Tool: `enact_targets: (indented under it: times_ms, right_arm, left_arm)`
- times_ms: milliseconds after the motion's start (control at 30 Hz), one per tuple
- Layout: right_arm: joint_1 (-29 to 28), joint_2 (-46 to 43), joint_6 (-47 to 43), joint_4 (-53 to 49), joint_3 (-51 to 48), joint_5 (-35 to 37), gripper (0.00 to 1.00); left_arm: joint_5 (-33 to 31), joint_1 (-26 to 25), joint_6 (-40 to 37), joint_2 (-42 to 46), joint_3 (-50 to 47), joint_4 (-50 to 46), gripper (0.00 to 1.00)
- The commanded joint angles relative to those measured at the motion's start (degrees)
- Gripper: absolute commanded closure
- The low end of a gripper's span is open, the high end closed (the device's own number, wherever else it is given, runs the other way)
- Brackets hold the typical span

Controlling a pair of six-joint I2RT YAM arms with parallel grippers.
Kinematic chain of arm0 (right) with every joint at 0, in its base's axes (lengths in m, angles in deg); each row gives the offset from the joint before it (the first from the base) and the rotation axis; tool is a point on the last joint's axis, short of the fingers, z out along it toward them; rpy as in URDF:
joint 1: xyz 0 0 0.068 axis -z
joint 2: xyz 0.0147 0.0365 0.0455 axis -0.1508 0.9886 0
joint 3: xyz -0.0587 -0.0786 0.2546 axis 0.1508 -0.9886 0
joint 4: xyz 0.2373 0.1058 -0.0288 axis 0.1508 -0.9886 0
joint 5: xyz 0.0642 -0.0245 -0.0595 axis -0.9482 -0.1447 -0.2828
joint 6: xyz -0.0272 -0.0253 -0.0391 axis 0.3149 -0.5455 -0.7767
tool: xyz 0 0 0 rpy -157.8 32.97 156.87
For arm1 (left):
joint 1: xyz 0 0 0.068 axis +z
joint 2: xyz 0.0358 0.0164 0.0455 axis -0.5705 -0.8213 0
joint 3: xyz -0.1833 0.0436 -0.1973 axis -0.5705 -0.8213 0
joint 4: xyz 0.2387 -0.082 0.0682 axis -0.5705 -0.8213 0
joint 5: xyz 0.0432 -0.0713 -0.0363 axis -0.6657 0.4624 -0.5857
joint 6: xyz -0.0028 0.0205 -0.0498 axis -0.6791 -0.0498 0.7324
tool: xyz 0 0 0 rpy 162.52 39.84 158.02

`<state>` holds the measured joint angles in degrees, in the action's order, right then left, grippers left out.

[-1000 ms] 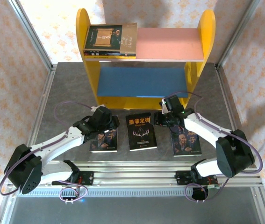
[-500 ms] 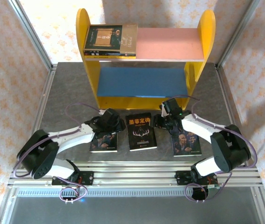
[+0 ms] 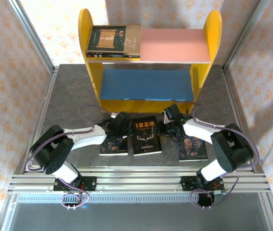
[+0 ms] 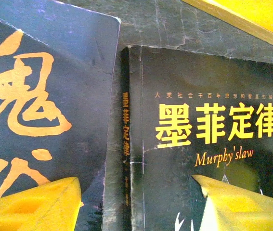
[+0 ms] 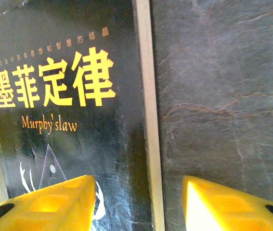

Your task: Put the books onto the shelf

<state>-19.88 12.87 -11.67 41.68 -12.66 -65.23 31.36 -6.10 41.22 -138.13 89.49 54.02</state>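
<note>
Progress looks partway: 2 books, a dark book (image 3: 105, 38) and a tan-brown book (image 3: 132, 42), lie stacked at the left end of the pink upper board (image 3: 175, 44) of the shelf (image 3: 84, 29). 3 more lie flat in a row on the table (image 3: 69, 106), near the arms: the left bearded-man book (image 3: 113, 145), the black antler book (image 3: 145, 137) in the middle, and the right bearded-man book (image 3: 192, 148).

The blue lower board (image 3: 146, 85) is bare, and most of the pink upper board right of the stack is free.

The left gripper (image 4: 136, 187) hangs with jaws apart astride the antler book's spine, grasping nothing. One finger is over the left bearded-man book, which lies just beside that spine. The right gripper (image 5: 138, 185) is likewise spread and unclenched across the antler book's right page edge, with one finger over bare table. That right edge has open room for a finger; the left edge looks crowded by its neighbour.
</note>
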Motion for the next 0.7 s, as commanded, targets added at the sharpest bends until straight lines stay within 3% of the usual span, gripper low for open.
enact_targets:
  times_ms: [0,433,667]
  right_arm:
    - [-1.5,1.1,0.8,1.2,0.0,1.9,0.51]
    - [-2.6,0.0,-1.5,-3.2,2.3,6.8,0.5]
    - [-2.6,1.8,-0.7,-1.5,2.3,5.1,0.5]
  left_arm:
    - [0.7,-1.1,0.4,-1.8,1.4,-0.7,0.41]
    - [-7.2,-0.9,-4.1,6.8,1.7,-11.3,0.38]
    - [-5.6,-0.9,-4.8,6.3,2.3,-11.2,0.38]
